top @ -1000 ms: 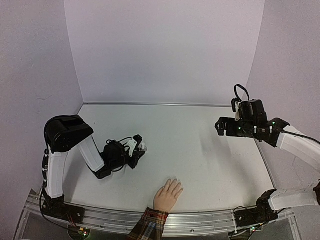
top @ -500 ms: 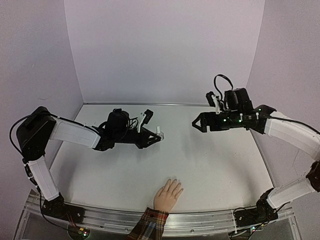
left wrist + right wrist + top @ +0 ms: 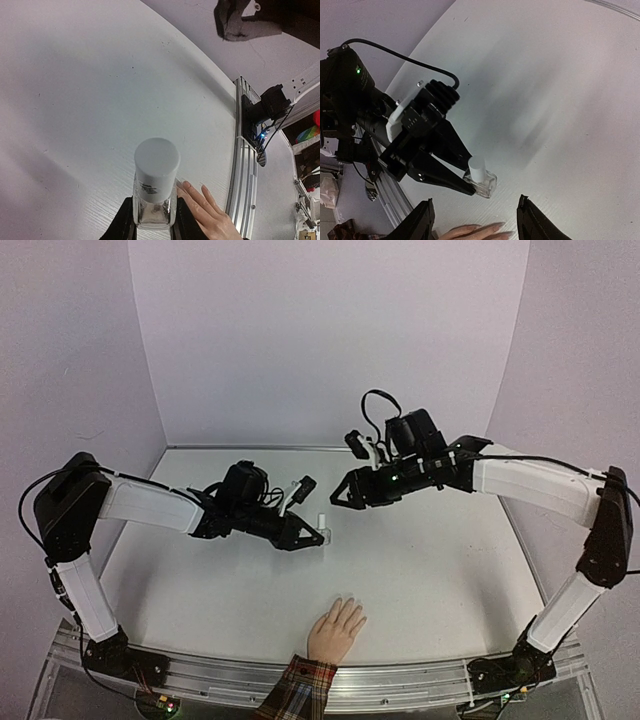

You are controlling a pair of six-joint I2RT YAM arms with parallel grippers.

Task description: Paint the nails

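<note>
The table (image 3: 430, 570) carries a peach-coloured hand (image 3: 336, 630) with a plaid cuff, lying flat at the near edge with its fingers pointing away. The left arm (image 3: 140, 505) and right arm (image 3: 530, 480) both reach in beyond that hand. The left gripper (image 3: 152, 220) is clamped on the body of a small clear bottle (image 3: 482, 184), held off the table beyond the hand's fingertips. The right gripper (image 3: 340, 498) hangs farther beyond the hand, jaws partly open, empty and touching nothing. The step in hand appears to be uncapping. The next move calls for the right jaws to come over the white cap (image 3: 156, 161) and grip it squarely. The nails (image 3: 348, 602), on the hand's fingertips, look unpainted.
</note>
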